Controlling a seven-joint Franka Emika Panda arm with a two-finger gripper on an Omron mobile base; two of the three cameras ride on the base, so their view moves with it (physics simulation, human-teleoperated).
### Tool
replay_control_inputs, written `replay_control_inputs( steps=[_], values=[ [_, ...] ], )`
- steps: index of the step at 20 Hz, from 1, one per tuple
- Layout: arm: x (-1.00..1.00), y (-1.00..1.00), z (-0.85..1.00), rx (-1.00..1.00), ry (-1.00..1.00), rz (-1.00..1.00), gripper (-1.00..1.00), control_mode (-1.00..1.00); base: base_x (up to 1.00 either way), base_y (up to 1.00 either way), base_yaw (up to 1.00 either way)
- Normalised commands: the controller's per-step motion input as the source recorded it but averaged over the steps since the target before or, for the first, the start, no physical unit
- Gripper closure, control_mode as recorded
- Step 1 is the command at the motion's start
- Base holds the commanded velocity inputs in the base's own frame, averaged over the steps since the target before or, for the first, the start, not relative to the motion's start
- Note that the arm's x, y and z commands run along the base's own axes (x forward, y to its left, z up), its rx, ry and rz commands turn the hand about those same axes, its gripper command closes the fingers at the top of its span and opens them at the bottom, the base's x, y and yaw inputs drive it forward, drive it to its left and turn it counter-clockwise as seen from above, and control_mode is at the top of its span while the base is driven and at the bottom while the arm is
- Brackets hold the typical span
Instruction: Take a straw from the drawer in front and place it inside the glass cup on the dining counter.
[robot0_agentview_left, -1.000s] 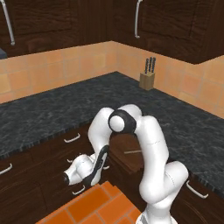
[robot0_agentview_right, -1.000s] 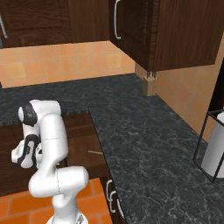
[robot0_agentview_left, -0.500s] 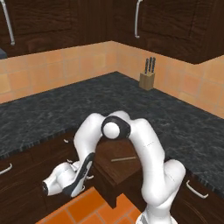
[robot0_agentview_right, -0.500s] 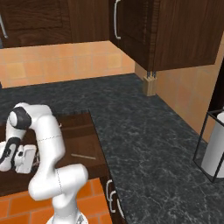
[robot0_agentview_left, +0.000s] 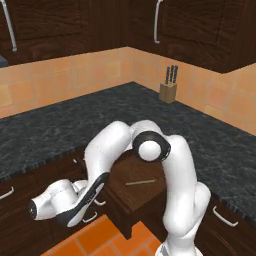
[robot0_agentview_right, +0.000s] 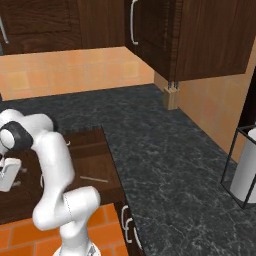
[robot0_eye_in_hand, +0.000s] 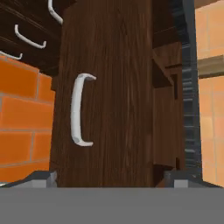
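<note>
Since the earlier frame your hand (robot0_agentview_left: 37, 212) has swung lower and left, clear of the drawer (robot0_agentview_left: 135, 192), which now stands pulled out. Its fingers look spread, holding nothing. Your straw (robot0_agentview_left: 139, 182) lies flat inside, exposed for a reach from above.

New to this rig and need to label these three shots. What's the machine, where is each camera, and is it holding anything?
It is a white robot arm in a rendered kitchen. Two cameras ride on its base, behind it to left and right. The third sits on its hand, looking along the jaws at the front and silver handle of the pulled-out drawer. A thin pale straw lies inside the drawer. A knife block stands on the black counter. The jaws stand apart, holding nothing.
</note>
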Motion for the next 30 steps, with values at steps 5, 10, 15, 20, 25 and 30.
replay_control_inputs(
  steps=[5,10,15,20,25,30],
  values=[
    [0.02,-0.76,1.0,0.35,0.01,-0.02,-1.0,-1.0,0.0,0.0,0.0],
    [0.39,-1.0,0.88,0.32,0.07,-0.07,-1.0,-1.0,0.0,0.0,0.0],
    [0.58,-1.0,0.19,0.34,0.22,-0.01,-1.0,-1.0,0.0,0.0,0.0],
    [0.59,-0.81,-0.27,0.37,0.32,0.0,-1.0,-1.0,0.0,0.0,0.0],
    [0.53,-0.12,-0.53,0.28,0.33,0.01,-1.0,-1.0,0.0,0.0,0.0],
    [0.26,0.11,-0.54,0.23,0.28,0.05,-1.0,-1.0,0.0,0.0,0.0]
  ],
)
